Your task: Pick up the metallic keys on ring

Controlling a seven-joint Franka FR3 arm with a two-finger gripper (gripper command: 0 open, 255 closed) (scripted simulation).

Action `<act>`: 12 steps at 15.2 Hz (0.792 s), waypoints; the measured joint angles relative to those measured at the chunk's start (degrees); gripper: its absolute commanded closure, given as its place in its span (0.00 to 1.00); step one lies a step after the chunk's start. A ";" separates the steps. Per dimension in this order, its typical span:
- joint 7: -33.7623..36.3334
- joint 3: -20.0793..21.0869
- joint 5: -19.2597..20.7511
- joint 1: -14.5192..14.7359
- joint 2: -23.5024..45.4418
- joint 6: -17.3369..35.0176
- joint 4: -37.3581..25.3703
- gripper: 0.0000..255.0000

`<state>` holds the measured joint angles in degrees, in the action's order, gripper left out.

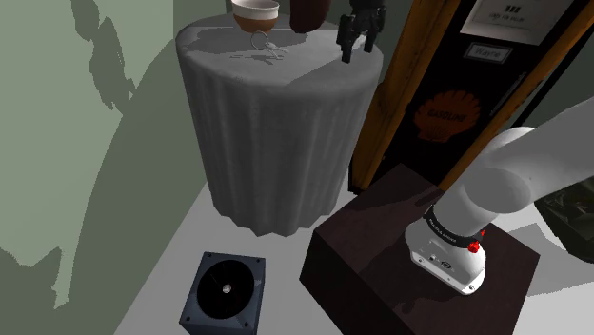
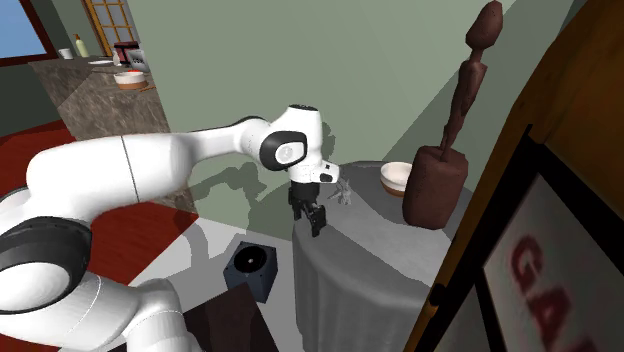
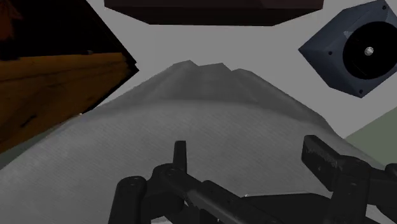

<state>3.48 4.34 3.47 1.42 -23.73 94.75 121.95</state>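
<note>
Claw (image 1: pixel 357 49) well apart fr. keys (image 1: pixel 262 45)

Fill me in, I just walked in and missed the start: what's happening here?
A white Franka arm is going for the keys on a ring, which lie on the grey draped round table beside a bowl. Its gripper hovers above the table's edge, apart from the keys, fingers open and empty. Nothing is picked up yet.
</note>
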 measured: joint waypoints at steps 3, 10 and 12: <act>1.06 1.48 0.63 0.52 6.69 0.39 -6.42 0.00; 2.79 4.05 3.54 1.84 21.98 -0.39 -22.62 0.00; 3.30 4.74 4.70 2.52 27.02 -2.02 -29.24 0.00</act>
<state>6.78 9.08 8.17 3.95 3.29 92.73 92.71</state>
